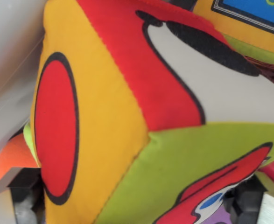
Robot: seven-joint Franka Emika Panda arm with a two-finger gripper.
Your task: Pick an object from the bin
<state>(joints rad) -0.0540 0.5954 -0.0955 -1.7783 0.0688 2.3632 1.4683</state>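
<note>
item: soft fabric cube, fills wrist view. pincer spread, fingers flanking cube's lower corners. advice: centre over corner seam, squeeze evenly, lift slow.

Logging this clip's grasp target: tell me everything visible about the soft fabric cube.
The soft fabric cube fills nearly the whole wrist view, one corner toward the camera. It looks like stitched plush cloth. Three faces show: yellow with a black-outlined red oval, red with a white and black shape, and green with a red, white and blue figure. The claw has dark fingertips at both lower corners, flanking it; contact can't be confirmed. An orange ball peeks out behind it.
</note>
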